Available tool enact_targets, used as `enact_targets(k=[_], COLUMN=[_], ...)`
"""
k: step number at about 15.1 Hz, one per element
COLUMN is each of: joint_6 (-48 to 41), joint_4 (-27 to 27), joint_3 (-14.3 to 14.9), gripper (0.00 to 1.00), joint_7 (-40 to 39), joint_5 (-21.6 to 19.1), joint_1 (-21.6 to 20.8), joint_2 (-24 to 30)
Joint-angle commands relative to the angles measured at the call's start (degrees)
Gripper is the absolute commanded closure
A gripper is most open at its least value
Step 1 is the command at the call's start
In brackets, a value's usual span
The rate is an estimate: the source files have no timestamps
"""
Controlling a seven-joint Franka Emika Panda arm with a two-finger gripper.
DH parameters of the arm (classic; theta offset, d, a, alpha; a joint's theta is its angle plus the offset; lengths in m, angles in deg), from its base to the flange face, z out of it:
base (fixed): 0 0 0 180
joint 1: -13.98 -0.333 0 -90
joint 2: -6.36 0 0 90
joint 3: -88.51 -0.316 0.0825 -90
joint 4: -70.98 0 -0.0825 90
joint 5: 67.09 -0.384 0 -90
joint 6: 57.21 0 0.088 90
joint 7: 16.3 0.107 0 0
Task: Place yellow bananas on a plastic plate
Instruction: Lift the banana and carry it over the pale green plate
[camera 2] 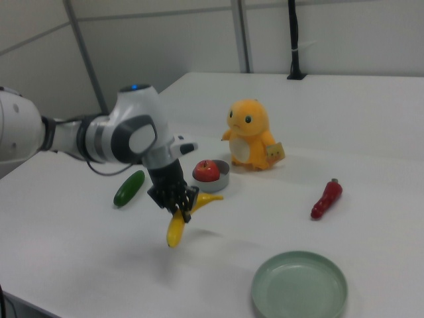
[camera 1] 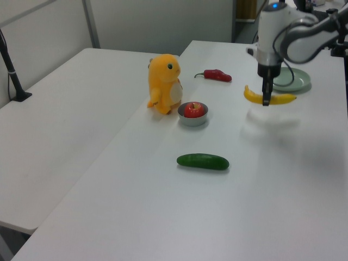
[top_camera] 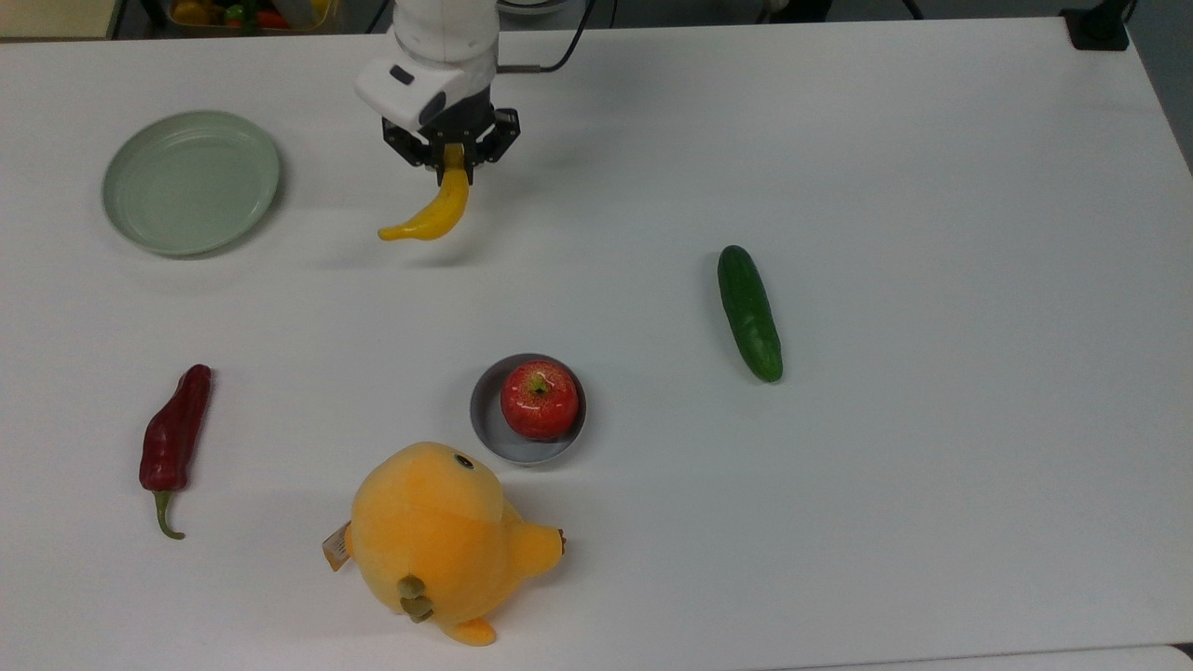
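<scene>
White tabletop [top_camera: 885,485] spreads matte and bare-looking under every camera; the left view adds a second white table on its left, grey partition walls and a black post, while the right view shows pale panels and a dark pole behind.

The gripper [top_camera: 451,160] [camera 1: 266,100] [camera 2: 180,207] is clamped on the banana [top_camera: 427,212] [camera 1: 272,98] [camera 2: 177,225] around its middle. The fruit is slim, curved, glossy yellow, and held clear of the table: the left view shows its soft shadow on the surface below, and the right view shows it dangling with one tip low.

The plastic plate [top_camera: 126,219] [camera 1: 303,84] [camera 2: 265,295], round, shallow, pale sage with a raised rim, lies well apart on the top view's left, with nothing on it.

Nearer in the top view, a shiny red apple [top_camera: 539,399] sits in a small grey dish [top_camera: 485,424]; just beside it stands a fuzzy orange plush toy [top_camera: 438,540]. A wrinkled dark red chilli [top_camera: 174,433] lies at the top view's left, a smooth green cucumber [top_camera: 748,312] at the top view's right.
</scene>
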Motion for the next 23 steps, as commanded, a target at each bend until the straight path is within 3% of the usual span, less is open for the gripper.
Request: enact_targets(k=[1, 6, 13, 18, 23], joint_6=[-10.49, -15.17, -10.70, -3.59, 1.17], joint_4=[8.34, 13.10, 13.55, 13.20, 13.20], joint_3=[2.29, 8.88, 19.17, 19.89, 19.97], gripper=[0.79, 0.79, 0.79, 0.78, 0.73], joint_7=[-1.78, -12.66, -31.39, -36.50, -36.77], joint_5=[-4.34, -5.14, -6.37, -6.37, -6.37], joint_1=[0.04, 1.45, 4.52, 7.34, 8.57], joint_2=[0.56, 0.47, -2.51, -9.35, -13.76])
